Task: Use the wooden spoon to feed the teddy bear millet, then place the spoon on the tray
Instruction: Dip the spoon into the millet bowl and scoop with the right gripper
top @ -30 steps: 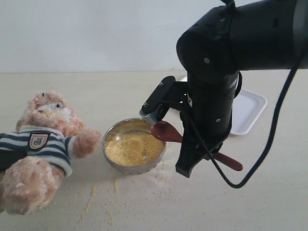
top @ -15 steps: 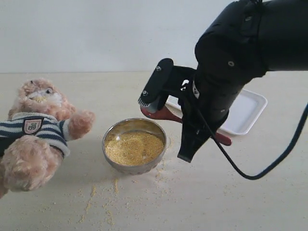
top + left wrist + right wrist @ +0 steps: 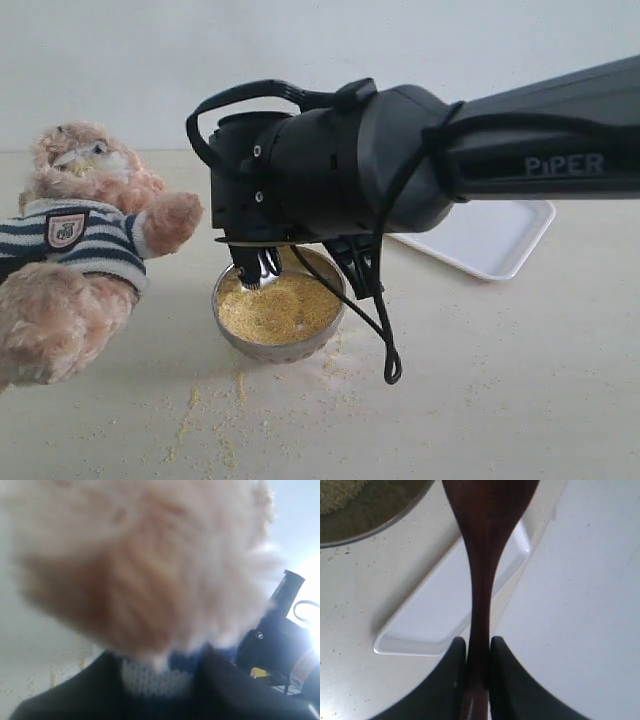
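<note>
The teddy bear [image 3: 80, 230] hangs tilted at the left, off the table, its muzzle dusted with grains. Its fur [image 3: 140, 570] fills the left wrist view, where my left gripper [image 3: 157, 680] is shut on its striped shirt. My right gripper [image 3: 478, 642] is shut on the thin handle of the wooden spoon [image 3: 485, 540]. In the exterior view my right arm [image 3: 340, 170] reaches across over the steel bowl [image 3: 270, 345] of millet [image 3: 280, 305] and hides the spoon. The white tray [image 3: 490, 240] lies behind, to the right, and the tray [image 3: 435, 615] shows under the spoon handle in the right wrist view.
Spilled millet grains [image 3: 210, 410] are scattered over the table in front of the bowl. A black cable [image 3: 385, 350] loops down from my right arm beside the bowl. A pale wall backs the table.
My right arm has swung left from beside the bowl to over it, and the spoon is now hidden in the exterior view. The bear has risen higher at the left.
</note>
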You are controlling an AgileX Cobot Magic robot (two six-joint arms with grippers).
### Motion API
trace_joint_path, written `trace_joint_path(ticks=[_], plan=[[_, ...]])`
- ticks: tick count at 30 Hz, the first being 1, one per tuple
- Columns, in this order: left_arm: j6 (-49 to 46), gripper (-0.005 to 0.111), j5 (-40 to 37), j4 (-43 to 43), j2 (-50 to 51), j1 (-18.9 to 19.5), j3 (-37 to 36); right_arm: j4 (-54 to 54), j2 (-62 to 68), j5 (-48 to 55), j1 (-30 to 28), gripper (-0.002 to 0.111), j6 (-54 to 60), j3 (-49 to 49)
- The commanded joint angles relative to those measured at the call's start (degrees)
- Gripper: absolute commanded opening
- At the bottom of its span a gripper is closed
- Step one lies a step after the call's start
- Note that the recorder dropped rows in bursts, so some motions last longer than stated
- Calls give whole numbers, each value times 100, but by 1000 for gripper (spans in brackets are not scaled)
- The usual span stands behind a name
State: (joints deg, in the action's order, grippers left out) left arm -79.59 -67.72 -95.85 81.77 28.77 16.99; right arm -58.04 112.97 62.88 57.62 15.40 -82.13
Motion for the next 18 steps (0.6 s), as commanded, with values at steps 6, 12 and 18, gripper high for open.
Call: trace_joint_path(ticks=[6, 12, 18], plan=[[-276, 5, -224, -100, -16, 18, -15, 250, 99, -100, 16, 0, 186, -45], [-403, 5, -224, -219, -16, 18, -15, 1134, 99, -222, 16, 0, 640, -45], [-403, 5, -224, -219, -16, 18, -15, 1121, 210, -210, 16, 0, 640, -45]])
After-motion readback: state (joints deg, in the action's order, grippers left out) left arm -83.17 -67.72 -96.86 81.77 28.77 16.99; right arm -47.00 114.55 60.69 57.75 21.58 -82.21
